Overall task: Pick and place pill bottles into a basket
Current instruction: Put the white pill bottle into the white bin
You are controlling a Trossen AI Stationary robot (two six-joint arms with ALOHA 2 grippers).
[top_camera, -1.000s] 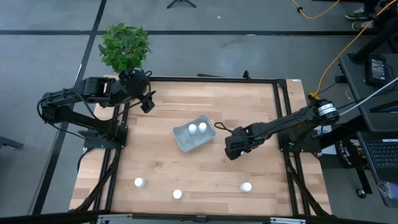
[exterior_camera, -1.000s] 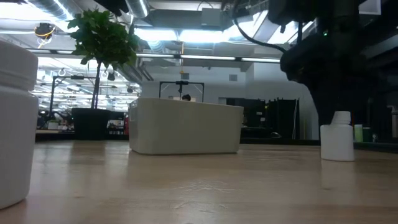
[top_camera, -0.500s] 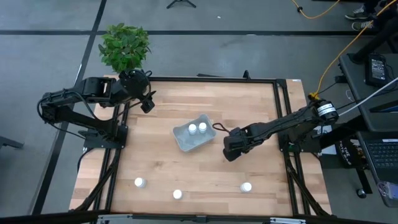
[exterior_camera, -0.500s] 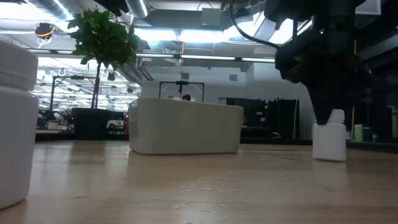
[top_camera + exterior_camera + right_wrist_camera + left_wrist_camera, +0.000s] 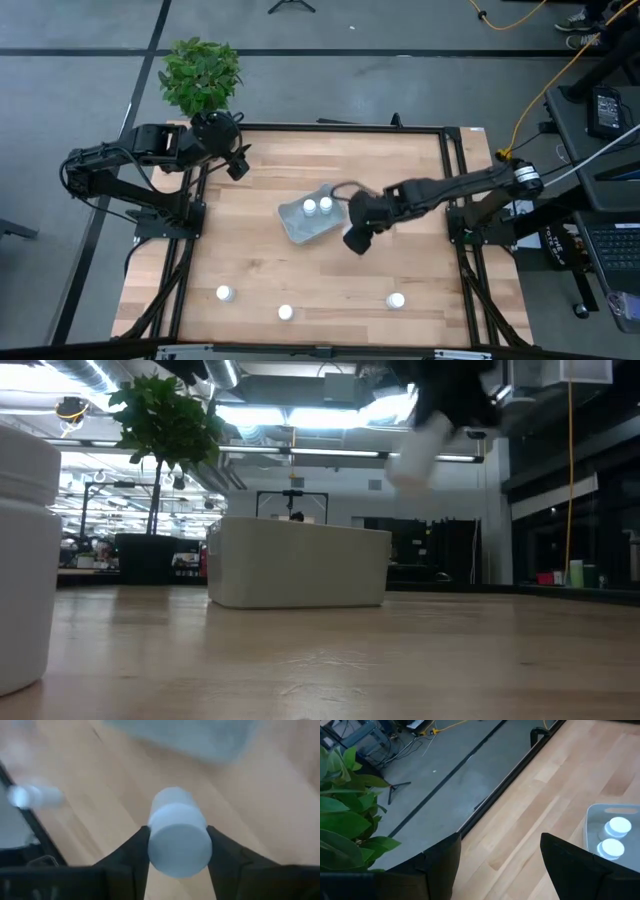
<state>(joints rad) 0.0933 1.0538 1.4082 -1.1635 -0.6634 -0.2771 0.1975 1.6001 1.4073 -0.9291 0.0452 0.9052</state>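
Note:
The pale basket (image 5: pixel 305 226) sits mid-table with two white pill bottles (image 5: pixel 317 206) inside; the left wrist view shows them too (image 5: pixel 615 836). My right gripper (image 5: pixel 356 238) hovers just right of the basket, shut on another pill bottle (image 5: pixel 177 836), which shows raised and blurred in the low view (image 5: pixel 414 452). Three more bottles stand near the front edge (image 5: pixel 224 293) (image 5: pixel 286 312) (image 5: pixel 397 300). At the far left, beside the plant, my left gripper (image 5: pixel 497 870) waits open and holds nothing. My right gripper pinches the bottle's round body (image 5: pixel 152 832) between its two fingers, one on each side. A flat round end (image 5: pixel 179 849) faces the wrist camera. The bottle is lifted clear of the table and tilted, at a height above the basket's rim.
A black pot with a green plant (image 5: pixel 202 80) stands at the far left corner. A black frame (image 5: pixel 452 200) borders the wooden tabletop. One bottle (image 5: pixel 25 560) stands very close to the low camera. Bare wood lies between the basket and the front bottles.
My right gripper has shut on a bottle that stood on the table right of the basket. It has then risen and gone toward the table's left, up to the basket. The bottle is lifted clear and now tilts.

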